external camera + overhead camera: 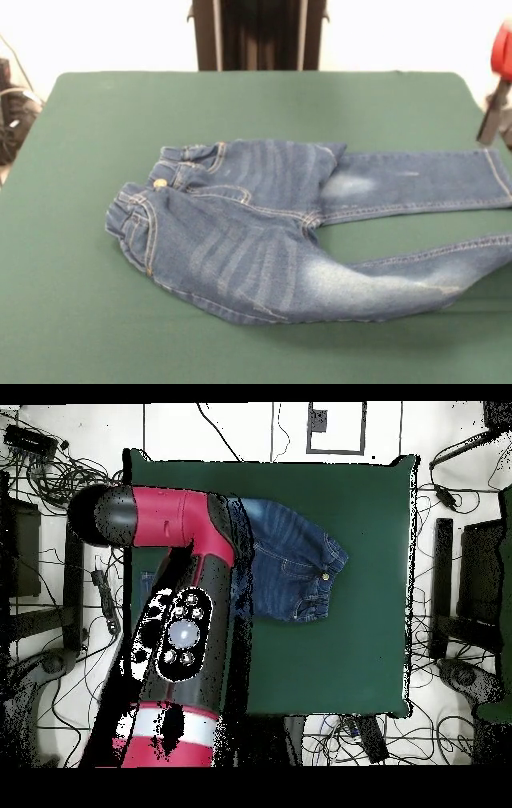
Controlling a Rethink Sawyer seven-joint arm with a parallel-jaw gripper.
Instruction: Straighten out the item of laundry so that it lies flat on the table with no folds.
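Observation:
The item of laundry [264, 232], a small pair of blue denim jeans with faded patches, lies on the green table [240, 96]. Its waistband is at the left, bunched, with the brass button showing. The far leg runs straight to the right. The near leg bulges and curves away past the right edge, and a crease crosses the crotch. At the right edge, above the far leg's hem, hangs a red and grey piece of the arm with the gripper [496, 120], clear of the cloth. From overhead the arm [185, 614] hides the legs; only the jeans' [295, 569] upper part shows.
Bare green cloth [330, 664] surrounds the jeans on all sides but the right. Cables and dark equipment [12, 112] sit on the floor off the table's left edge. Overhead, more cables and black stands [470, 584] ring the table.

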